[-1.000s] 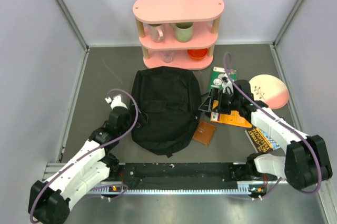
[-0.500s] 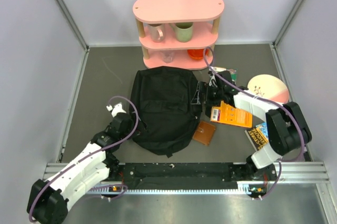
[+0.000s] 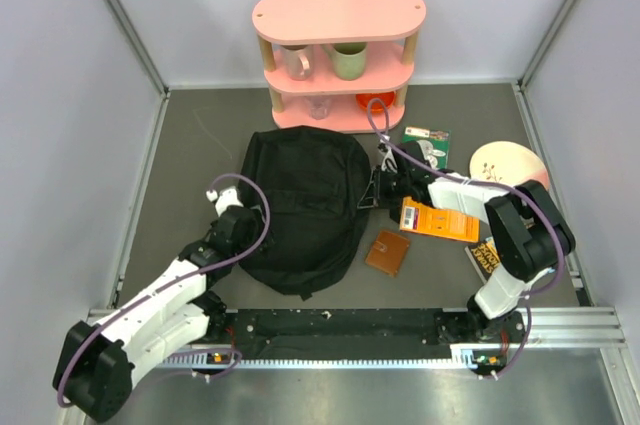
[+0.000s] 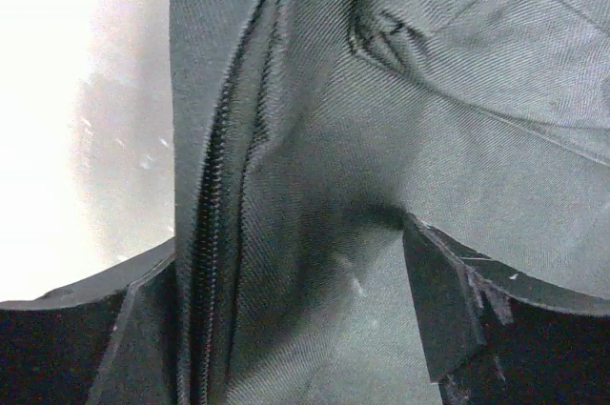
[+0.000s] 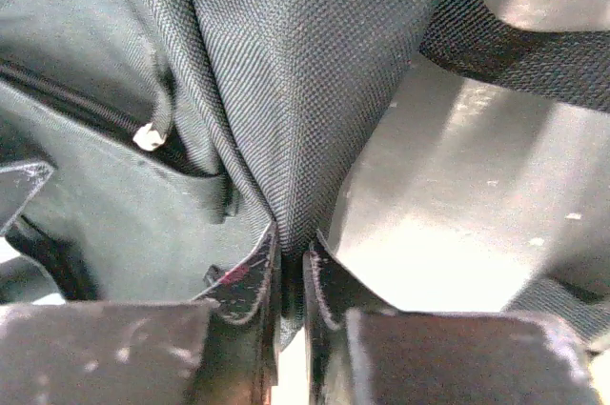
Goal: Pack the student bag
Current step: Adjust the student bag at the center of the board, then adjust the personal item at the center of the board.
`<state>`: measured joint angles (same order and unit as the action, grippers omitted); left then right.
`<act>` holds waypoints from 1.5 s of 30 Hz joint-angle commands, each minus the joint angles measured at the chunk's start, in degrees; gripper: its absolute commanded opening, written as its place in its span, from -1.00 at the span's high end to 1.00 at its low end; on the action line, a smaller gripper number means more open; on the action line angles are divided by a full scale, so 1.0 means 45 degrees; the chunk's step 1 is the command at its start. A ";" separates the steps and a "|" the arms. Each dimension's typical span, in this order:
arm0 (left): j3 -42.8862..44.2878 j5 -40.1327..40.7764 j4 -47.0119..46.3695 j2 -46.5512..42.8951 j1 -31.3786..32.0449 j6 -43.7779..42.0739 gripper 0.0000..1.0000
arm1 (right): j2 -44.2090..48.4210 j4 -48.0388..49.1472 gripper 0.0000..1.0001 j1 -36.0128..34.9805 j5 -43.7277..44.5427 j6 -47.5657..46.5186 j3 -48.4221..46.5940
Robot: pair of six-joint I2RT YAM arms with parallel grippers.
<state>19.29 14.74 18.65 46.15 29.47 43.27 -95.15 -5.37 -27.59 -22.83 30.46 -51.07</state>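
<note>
Far edge: the pink shelf (image 3: pixel 338 55) took up the middle. I saw bare tabletop on either side of it, out toward both far corners.
Centre: the student bag (image 3: pixel 305 207) blocked it, its top reaching almost to the shelf's foot.
Left edge: I had an open strip between bag and wall, broken only by the left gripper (image 3: pixel 240 228), whose spread fingers (image 4: pixel 434 314) straddled bag fabric.
Right of the bag: crowded. The right gripper (image 5: pixel 291 267) pinched a fold of the bag, with a green card (image 3: pixel 425 145), orange booklet (image 3: pixel 438 221), brown wallet (image 3: pixel 387 252) and book (image 3: pixel 480 257) close around.
Right edge: a plate (image 3: pixel 510 167) lay near it.
Near edge: I saw only a narrow gap below the bag.
</note>
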 commanded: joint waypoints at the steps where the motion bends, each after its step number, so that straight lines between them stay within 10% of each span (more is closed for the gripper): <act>1: 0.1863 0.1372 -0.0318 0.0602 -0.0221 -0.1641 -0.63 | 0.0247 0.1759 1.00 -0.0586 -0.1080 0.0789 0.0177; 5: 0.3016 0.1587 0.0637 0.1677 -0.0358 -0.1764 -0.90 | 0.0597 0.1739 1.00 -0.0587 -0.0572 0.0966 0.0449; 9: 0.2980 0.1548 0.1595 0.1289 -0.0358 -0.1354 -0.96 | 0.1027 0.1410 -0.33 -0.0606 -0.0261 0.1180 0.1210; 11: 0.2959 0.1548 0.2161 0.0548 -0.0358 -0.1217 -0.97 | 0.1475 0.1231 -0.51 -0.0587 0.0072 0.1317 0.1367; 26: 0.6943 0.0164 0.6674 0.0192 -0.0339 -0.0063 -0.97 | 0.4132 -0.5954 -0.50 -0.1501 0.1670 0.1631 -0.2362; 45: 0.5381 -0.1108 0.3238 0.1265 0.2551 -0.0865 -0.83 | 0.0638 -0.5585 -0.23 -0.3477 0.4780 0.1161 -0.3221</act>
<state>42.00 10.04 37.63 49.43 38.74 39.90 -90.45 -30.96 -42.41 -3.73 36.42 -60.97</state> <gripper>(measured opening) 0.917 0.623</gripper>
